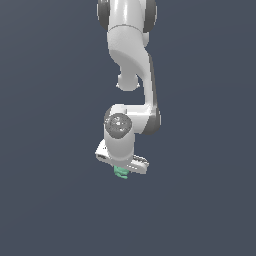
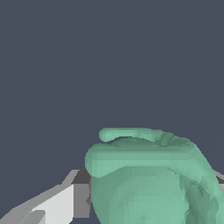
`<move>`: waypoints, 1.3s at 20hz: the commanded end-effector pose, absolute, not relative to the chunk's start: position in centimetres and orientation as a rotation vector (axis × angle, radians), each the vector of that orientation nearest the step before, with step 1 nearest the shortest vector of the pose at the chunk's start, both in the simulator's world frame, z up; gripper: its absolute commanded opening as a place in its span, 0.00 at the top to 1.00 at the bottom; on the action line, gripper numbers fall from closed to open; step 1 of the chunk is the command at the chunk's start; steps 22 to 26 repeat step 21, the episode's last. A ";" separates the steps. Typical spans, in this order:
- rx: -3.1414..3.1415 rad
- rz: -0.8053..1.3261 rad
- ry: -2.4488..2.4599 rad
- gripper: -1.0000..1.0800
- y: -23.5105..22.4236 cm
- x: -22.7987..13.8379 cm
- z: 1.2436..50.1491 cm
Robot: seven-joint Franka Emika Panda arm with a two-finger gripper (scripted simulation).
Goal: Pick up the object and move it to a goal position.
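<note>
At six o'clock under the arm, the gripper (image 1: pixel 121 169) hangs with the object (image 1: pixel 120 172) between its fingers (image 2: pixel 57 203), seemingly clamped on it. Carrying appears in hand; next, travel steadily to the goal, unmarked in either view.

White arm bent downward, claw (image 1: pixel 121 171) closed around the object (image 1: pixel 120 172).

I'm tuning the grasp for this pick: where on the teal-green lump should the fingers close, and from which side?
Grip the teal-green object across its rounded body, coming straight down from above, as the gripper sits now. The body is the bulkiest part; the thin protruding rim looks too slim and curved to pinch securely.
</note>
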State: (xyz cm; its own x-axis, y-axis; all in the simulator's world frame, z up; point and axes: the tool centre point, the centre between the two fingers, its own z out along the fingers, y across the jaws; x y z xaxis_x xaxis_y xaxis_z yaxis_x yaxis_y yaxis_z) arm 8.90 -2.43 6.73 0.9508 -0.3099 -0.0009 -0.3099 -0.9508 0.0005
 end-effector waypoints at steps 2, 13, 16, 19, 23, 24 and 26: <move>3.102 0.000 -0.493 1.00 -1.5 10.0 8.7; 3.102 0.000 -0.493 1.00 0.8 13.2 13.7; 3.102 0.000 -0.493 1.00 1.0 13.5 14.2; 3.102 0.000 -0.493 1.00 1.2 13.7 14.5; 3.102 0.000 -0.493 1.00 1.2 13.8 14.5; 3.102 0.000 -0.493 1.00 1.2 13.8 14.5; 3.102 0.000 -0.493 1.00 1.2 13.8 14.5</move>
